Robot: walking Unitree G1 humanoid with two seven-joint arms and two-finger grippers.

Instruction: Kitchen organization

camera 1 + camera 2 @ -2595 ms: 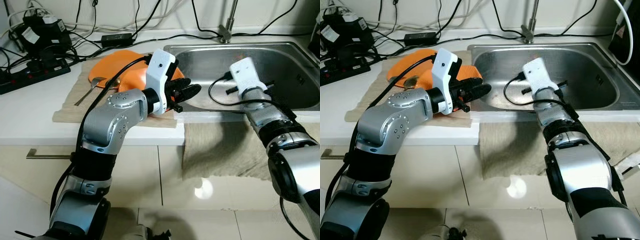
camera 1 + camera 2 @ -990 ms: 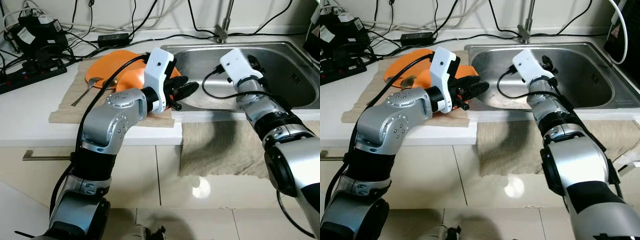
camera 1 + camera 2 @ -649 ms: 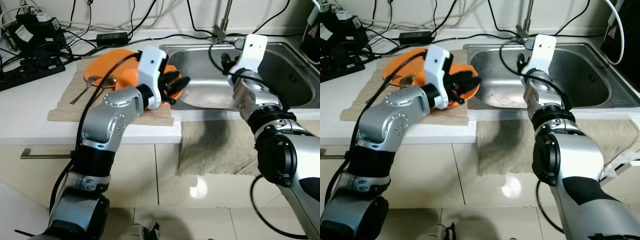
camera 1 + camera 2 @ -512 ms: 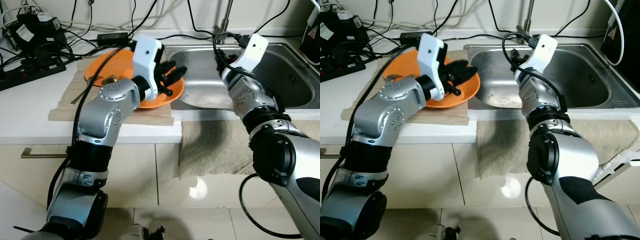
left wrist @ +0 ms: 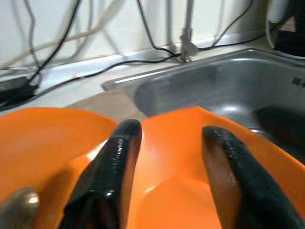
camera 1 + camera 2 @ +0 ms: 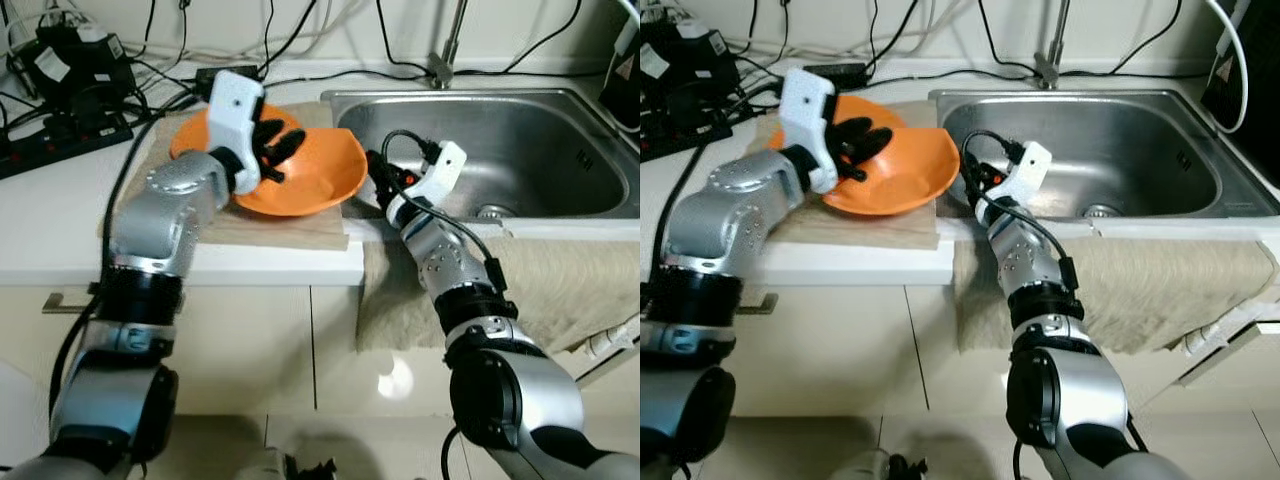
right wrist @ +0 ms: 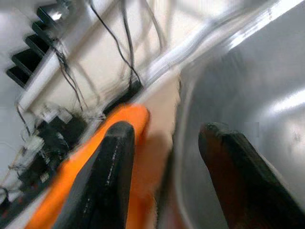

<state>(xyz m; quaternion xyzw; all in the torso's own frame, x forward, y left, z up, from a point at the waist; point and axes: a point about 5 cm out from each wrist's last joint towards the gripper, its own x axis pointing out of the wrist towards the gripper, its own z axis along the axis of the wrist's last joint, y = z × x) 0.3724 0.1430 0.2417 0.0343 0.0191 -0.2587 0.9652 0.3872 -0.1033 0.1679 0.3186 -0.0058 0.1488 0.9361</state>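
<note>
Shallow orange plastic bowl upright, hollow facing up, left gripper fingers spread above it, right gripper fingers apart at sink's edge, beige mat on white counter.

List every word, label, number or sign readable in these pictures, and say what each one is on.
No text can be read in these pictures.
White labels on the black power adapters at the back of the counter: too small and blurred to read.
Small mark on the inner wall of the sink: blurred, unreadable.
Orange bowl, left gripper and right gripper: no print seen.
</note>
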